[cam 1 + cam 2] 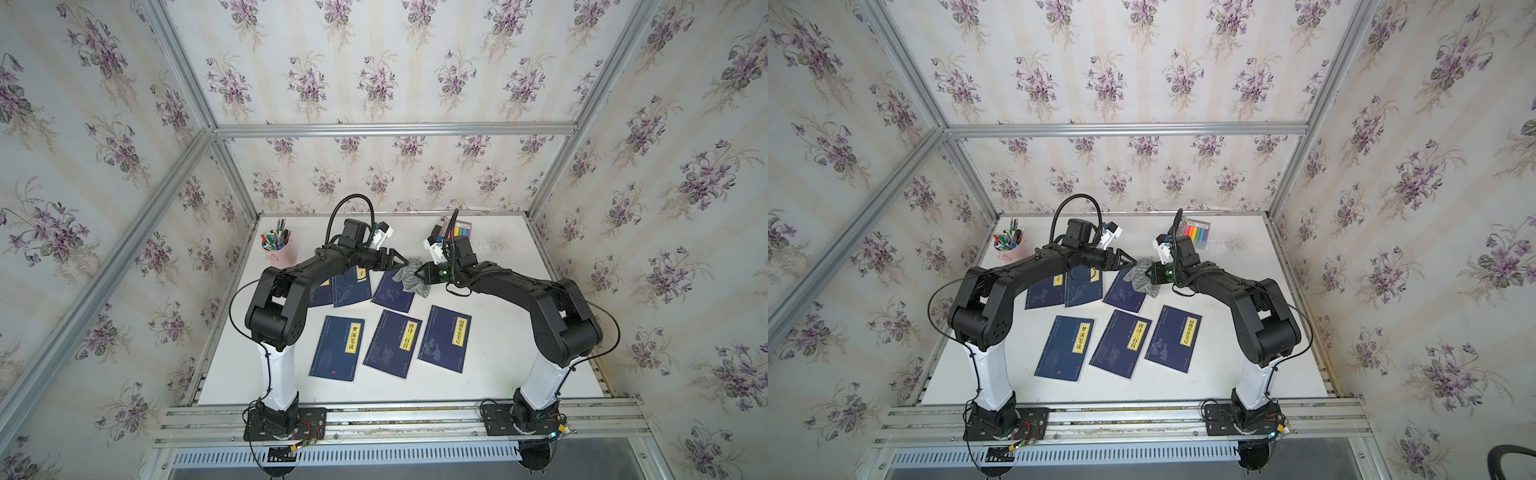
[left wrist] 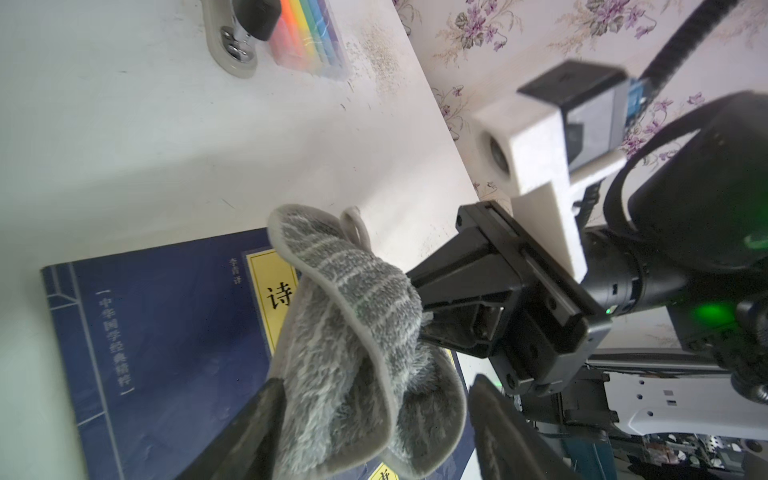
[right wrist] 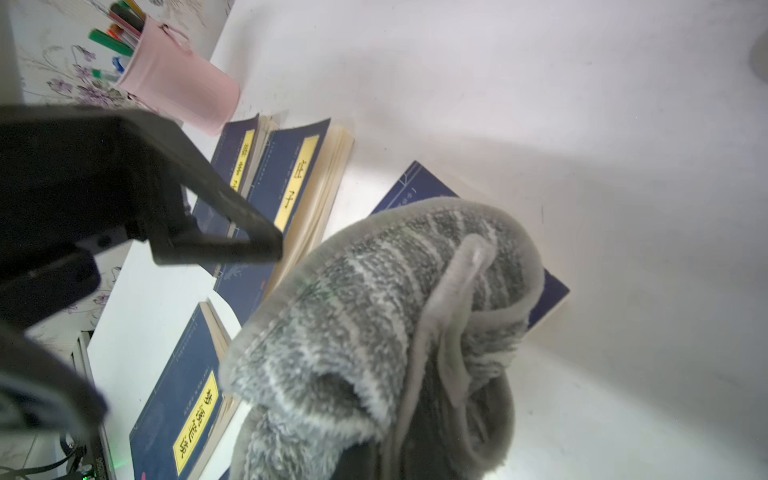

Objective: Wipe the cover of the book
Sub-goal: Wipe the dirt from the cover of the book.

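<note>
- Book (image 1: 390,296) to wipe, as I judge it, is the blue one at the right end of the far row, lying flat on the table (image 1: 519,332) directly under the cloth (image 1: 412,277).
- Pinching one edge of that grey cloth is the right gripper (image 1: 420,274), jaws closed on it; the rest hangs bunched.
- Just left of the cloth, the left gripper (image 1: 404,262) has its jaws wide, and the hanging fold lies just beyond its fingertips (image 2: 253,419).
- To wipe well, lower the cloth until it spreads flat, then sweep along the cover. The thin book may slide, so the free arm could pin it.
- I cannot tell whether the cloth touches the cover. The cloth partly hides the yellow title label (image 2: 270,286).
</note>
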Action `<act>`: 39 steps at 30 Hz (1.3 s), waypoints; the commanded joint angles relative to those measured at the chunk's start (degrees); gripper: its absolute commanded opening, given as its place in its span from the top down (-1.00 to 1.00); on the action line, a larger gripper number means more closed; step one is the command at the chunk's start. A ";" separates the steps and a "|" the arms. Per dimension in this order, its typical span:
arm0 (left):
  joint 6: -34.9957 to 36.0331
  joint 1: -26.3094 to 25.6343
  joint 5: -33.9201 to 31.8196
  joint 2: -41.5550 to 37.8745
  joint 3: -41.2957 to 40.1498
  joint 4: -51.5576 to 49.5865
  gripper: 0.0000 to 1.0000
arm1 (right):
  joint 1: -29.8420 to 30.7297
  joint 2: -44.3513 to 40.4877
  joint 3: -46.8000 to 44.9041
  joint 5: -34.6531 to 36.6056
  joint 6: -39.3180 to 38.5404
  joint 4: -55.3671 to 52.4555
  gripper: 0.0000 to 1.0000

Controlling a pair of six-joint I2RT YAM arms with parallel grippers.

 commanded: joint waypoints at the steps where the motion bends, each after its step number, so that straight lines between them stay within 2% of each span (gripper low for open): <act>1: 2.74 -1.07 0.54 -0.40 0.03 -1.61 -0.41 | 0.00 1.72 1.13 -2.55 3.06 3.42 0.85; 4: 3.77 -1.84 -1.76 -1.02 -0.07 -3.43 -0.37 | -0.01 2.71 1.51 -3.58 4.39 4.70 0.69; 11: 2.79 -0.84 -13.01 -8.37 -7.13 -1.07 -0.39 | -0.06 6.97 3.01 -3.75 7.08 5.86 0.66; 16: 1.69 1.08 -15.37 -11.03 -9.20 -1.65 -0.39 | 0.66 9.90 4.79 -5.67 9.73 8.01 0.65; 21: 2.70 1.09 -17.09 -10.28 -8.92 -3.62 -0.39 | 2.05 11.48 7.48 -6.39 8.63 4.81 0.39; 24: 4.54 0.83 -18.63 -9.53 -8.48 -4.24 -0.41 | 2.05 10.62 7.03 -5.79 8.01 3.78 0.23; 28: 7.74 -0.24 -21.54 -8.22 -7.19 -6.37 -0.44 | 1.99 8.37 6.44 -5.10 6.81 2.12 0.14; 35: 9.04 -0.69 -23.08 -7.52 -6.28 -7.39 -0.45 | 0.09 1.40 2.45 -3.96 5.90 1.09 0.03; 39: 11.96 -1.99 -26.12 -6.47 -2.70 -11.49 -0.47 | -2.26 -3.92 -2.35 -3.59 5.90 1.69 0.00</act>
